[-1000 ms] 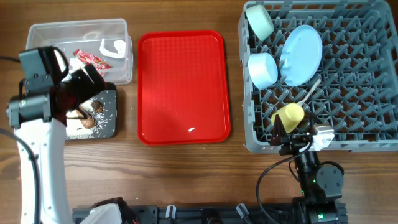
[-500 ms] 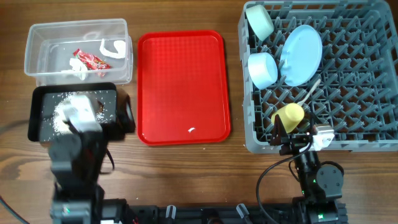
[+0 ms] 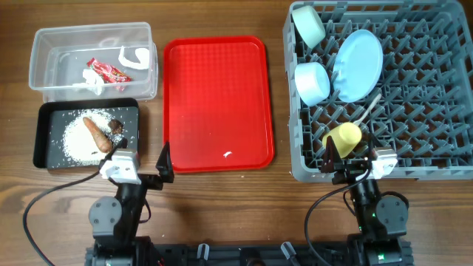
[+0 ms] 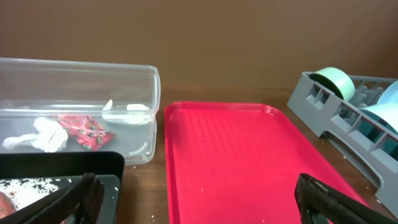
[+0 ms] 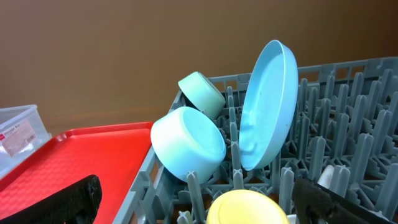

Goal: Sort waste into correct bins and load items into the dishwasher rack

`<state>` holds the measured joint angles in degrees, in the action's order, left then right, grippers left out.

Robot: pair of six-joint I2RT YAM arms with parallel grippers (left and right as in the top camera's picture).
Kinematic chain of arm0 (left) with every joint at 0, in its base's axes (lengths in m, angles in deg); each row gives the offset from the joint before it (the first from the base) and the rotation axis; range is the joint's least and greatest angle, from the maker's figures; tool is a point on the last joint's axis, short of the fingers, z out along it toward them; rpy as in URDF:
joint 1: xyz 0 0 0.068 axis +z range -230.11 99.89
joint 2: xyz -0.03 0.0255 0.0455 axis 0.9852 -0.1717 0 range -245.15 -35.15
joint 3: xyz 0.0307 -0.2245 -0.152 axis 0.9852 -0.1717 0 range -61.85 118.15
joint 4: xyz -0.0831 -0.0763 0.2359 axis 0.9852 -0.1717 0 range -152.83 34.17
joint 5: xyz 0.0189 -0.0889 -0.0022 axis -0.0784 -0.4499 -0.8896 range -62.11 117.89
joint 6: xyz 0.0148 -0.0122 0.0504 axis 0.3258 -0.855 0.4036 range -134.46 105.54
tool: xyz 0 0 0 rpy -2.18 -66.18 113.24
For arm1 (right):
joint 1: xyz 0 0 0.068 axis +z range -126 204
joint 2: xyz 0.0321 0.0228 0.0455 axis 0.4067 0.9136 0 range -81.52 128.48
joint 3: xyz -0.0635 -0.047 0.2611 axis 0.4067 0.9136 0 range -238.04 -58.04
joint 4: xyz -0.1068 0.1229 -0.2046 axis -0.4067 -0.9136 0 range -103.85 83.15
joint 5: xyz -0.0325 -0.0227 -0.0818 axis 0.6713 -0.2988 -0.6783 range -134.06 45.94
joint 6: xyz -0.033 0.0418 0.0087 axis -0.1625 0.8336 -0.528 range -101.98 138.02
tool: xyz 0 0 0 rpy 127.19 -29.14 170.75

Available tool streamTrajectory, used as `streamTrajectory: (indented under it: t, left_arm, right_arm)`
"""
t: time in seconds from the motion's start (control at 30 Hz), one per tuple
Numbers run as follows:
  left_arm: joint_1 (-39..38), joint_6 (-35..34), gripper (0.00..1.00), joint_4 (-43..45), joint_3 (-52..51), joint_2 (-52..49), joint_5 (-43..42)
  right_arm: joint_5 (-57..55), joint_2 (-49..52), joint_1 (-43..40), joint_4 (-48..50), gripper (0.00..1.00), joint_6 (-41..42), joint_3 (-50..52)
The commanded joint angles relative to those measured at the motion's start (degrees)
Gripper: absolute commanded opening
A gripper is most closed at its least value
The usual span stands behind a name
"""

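The clear tub (image 3: pixel 44 44) holds a red wrapper (image 3: pixel 109 71) and white paper scraps (image 3: pixel 137 56). The black tray (image 3: pixel 41 140) below it holds rice (image 3: pixel 77 140), a carrot-like stick (image 3: pixel 96 133) and a brown lump (image 3: pixel 117 127). The grey rack (image 3: pixel 421 111) holds a mint-green bowl (image 3: pixel 309 24), a whitish-blue bowl (image 3: pixel 312 83), a pale blue plate (image 3: pixel 358 64), a yellow cup (image 3: pixel 343 138) and a white spoon (image 3: pixel 367 111). My left gripper (image 3: pixel 139 166) (image 4: pixel 196 202) is open and empty at the table's front edge. My right gripper (image 3: pixel 355 164) (image 5: pixel 199 202) is open and empty by the rack's front, facing the cup (image 5: pixel 249 208).
A flat red serving tray (image 3: pixel 218 103) lies between the bins and the rack, with a small white speck near its front right. It also shows in the left wrist view (image 4: pixel 249 155) and in the right wrist view (image 5: pixel 74 162).
My left arm has drawn back from over the black tray to the table's front edge, uncovering the stick, lump and rice. The right arm has not moved.
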<state>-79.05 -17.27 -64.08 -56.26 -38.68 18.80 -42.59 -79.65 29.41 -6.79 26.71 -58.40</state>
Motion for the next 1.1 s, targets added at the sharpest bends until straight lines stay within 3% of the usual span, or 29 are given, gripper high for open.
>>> streamTrajectory:
  t: [0.0,0.43,0.67,0.83,1.07]
  left_arm:
    - [-1.0,1.1,1.00,1.2,-2.9,3.4,0.7]
    - [-1.2,1.1,1.00,2.9,-4.4,3.4,1.2]
    - [-1.2,1.1,1.00,10.3,-5.3,3.4,1.3]
    - [-1.2,0.9,1.00,4.3,-5.3,3.4,1.0]
    - [-1.3,0.9,1.00,4.6,-5.3,3.4,1.0]
  right_arm:
    - [0.1,-0.9,-0.2,0.2,0.99,-0.8,0.1]
    - [0.1,-0.9,-0.2,0.2,1.00,-0.8,0.1]
    - [0.1,-0.9,-0.2,0.2,1.00,-0.8,0.1]
    - [0.1,-0.9,-0.2,0.2,1.00,-0.8,0.1]
    - [0.1,-0.9,-0.2,0.2,1.00,-0.8,0.1]
